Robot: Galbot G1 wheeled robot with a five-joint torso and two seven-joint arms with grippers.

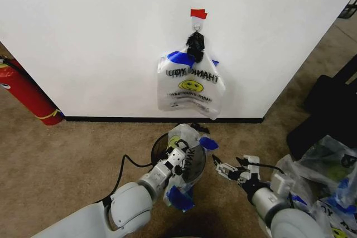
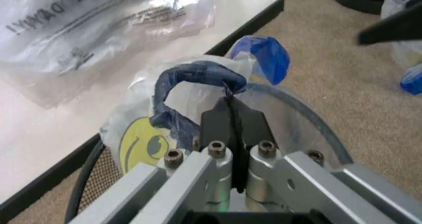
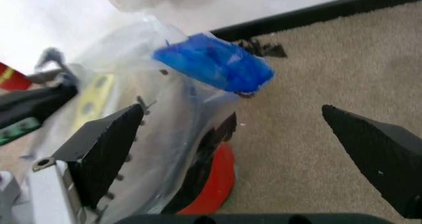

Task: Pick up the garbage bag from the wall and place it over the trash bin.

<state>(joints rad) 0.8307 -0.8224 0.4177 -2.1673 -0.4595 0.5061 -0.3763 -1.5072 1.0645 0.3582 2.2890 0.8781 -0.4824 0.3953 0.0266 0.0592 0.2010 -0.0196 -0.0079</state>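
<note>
The garbage bag (image 1: 191, 144), translucent white with a yellow smiley and blue handles, sits bunched over the small black trash bin (image 1: 157, 150) on the carpet below the wall (image 1: 100, 37). My left gripper (image 1: 178, 159) is at the bin's top, shut on the bag. In the left wrist view its fingers (image 2: 232, 108) pinch the end of a dark loop (image 2: 191, 78), above the bin's rim (image 2: 316, 122). My right gripper (image 1: 226, 164) is open, just right of the bin. In the right wrist view it (image 3: 232, 110) faces one of the bag's blue handles (image 3: 214, 63) and the bin's red base (image 3: 218, 182).
A thicker bunch of identical bags (image 1: 189, 85) hangs from a black clip (image 1: 195, 42) under a red tape piece (image 1: 198, 13). A red fire extinguisher (image 1: 25, 94) leans at the left. More bags (image 1: 329, 165) and a black object (image 1: 329, 104) lie at the right.
</note>
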